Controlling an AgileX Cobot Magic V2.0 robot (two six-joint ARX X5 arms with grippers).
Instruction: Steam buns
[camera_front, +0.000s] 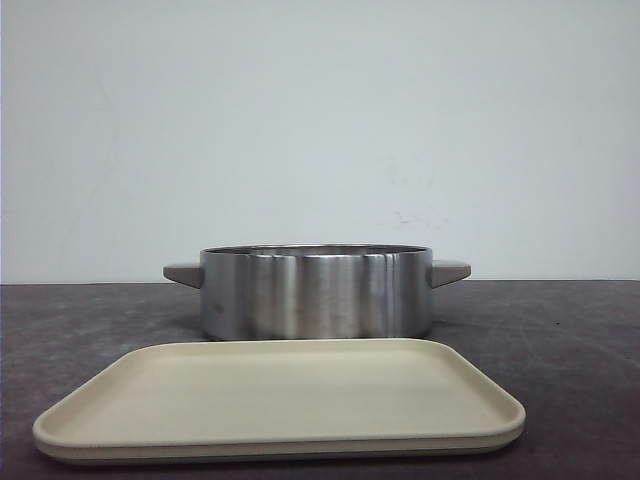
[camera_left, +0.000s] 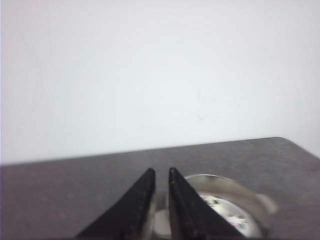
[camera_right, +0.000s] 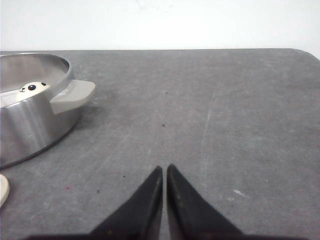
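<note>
Cream plastic makes up the tray (camera_front: 280, 400), which lies flat and bare on the table (camera_front: 570, 350) nearest the front camera, its rounded rim reaching almost to the pot (camera_front: 316, 290) just behind it. That pot is brushed steel, round and low-walled, with a pale grey handle (camera_front: 183, 273) sticking out on one side and a matching one (camera_front: 449, 271) on the other; it stands upright on the dark grey, speckled table, and behind it rises a plain white wall (camera_front: 320, 120). From the front the pot's inside is hidden by its wall. The right wrist camera looks over the rim and shows one white bun (camera_right: 31, 89) with black panda eyes lying inside the pot, close to the wall by the handle; only its top shows, and whether more buns lie with it cannot be told from this angle. The left wrist view is blurred: it catches the pot's shiny inside with small dark marks, too soft to read. The right hand (camera_right: 164, 172) is over bare table well to the side of the pot, its black fingertips pressed nearly together and gripping nothing. The left hand (camera_left: 161, 176) sits close to the pot's rim, its two fingers (camera_left: 142, 200) standing a narrow slit apart with nothing between them.
</note>
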